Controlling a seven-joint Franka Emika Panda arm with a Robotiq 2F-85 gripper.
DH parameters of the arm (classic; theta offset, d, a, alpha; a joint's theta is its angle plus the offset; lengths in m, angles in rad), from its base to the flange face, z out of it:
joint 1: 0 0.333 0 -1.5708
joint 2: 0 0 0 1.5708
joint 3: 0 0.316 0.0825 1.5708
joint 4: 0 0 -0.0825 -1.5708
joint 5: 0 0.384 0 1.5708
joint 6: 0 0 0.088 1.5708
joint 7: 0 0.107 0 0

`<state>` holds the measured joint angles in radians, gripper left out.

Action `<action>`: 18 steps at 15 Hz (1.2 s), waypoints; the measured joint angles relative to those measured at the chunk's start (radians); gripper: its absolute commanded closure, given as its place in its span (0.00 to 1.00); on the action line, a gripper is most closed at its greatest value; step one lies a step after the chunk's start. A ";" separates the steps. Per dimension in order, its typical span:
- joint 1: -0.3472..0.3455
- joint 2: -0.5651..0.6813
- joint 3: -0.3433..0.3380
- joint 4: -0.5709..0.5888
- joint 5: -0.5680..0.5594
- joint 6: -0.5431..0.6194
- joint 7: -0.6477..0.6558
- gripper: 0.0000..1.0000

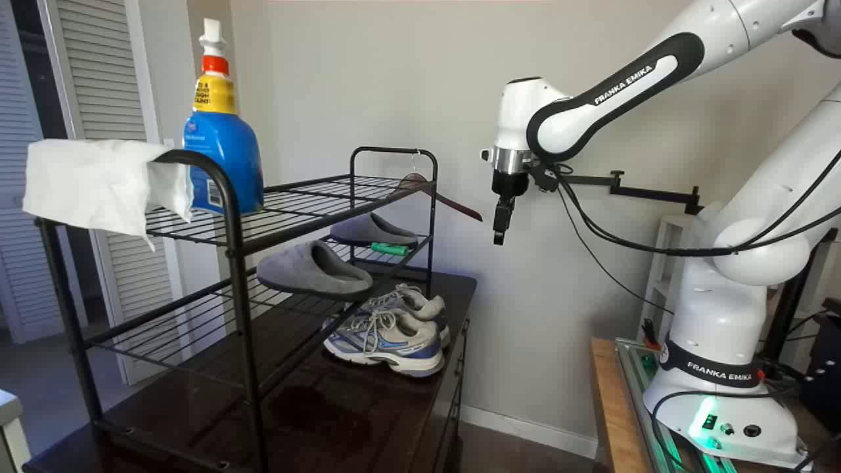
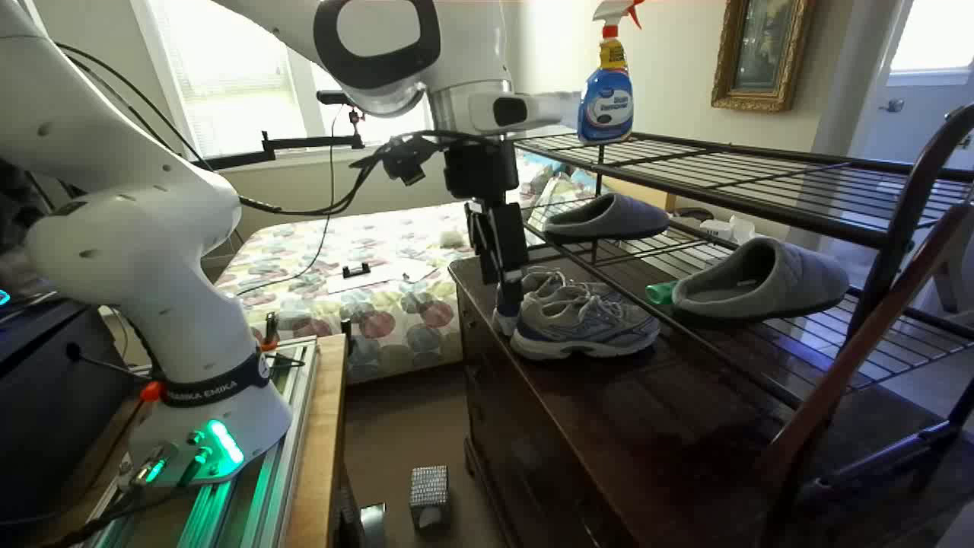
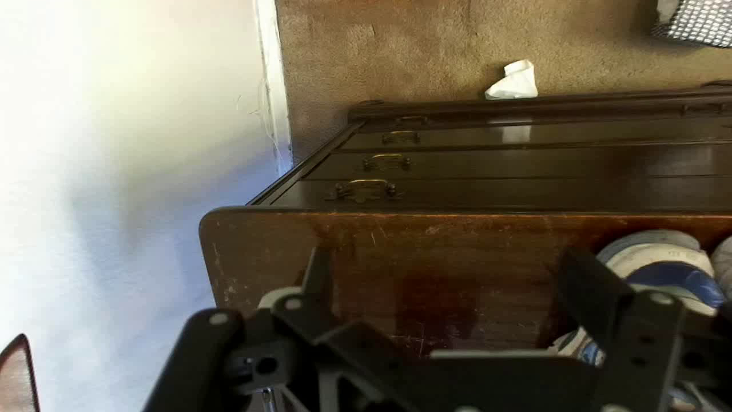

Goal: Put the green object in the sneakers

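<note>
Looking through the wrist view, I see my end effector (image 3: 447, 268) with its fingers spread apart. The green object (image 1: 389, 249) lies on the lower shelf (image 2: 724, 352) of the black rack (image 1: 243, 315), just beside a grey slipper (image 1: 358, 230). Lower down, the sneakers (image 1: 387, 338) stand side by side on the table (image 1: 341, 414). In both exterior views, a blue spray bottle (image 1: 225, 148) stands higher up.

Two sneakers (image 1: 394, 338), two slippers (image 1: 299, 269) (pair each), one green object (image 1: 390, 249).
</note>
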<state>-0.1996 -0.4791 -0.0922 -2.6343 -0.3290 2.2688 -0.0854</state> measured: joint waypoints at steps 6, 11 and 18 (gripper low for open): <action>0.000 0.000 0.000 0.000 0.000 0.000 0.000 0.00; 0.000 0.000 0.000 0.000 0.000 0.000 0.000 0.00; 0.012 -0.001 -0.001 -0.001 0.003 0.039 -0.005 0.00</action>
<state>-0.1871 -0.4801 -0.0932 -2.6358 -0.3261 2.3078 -0.0908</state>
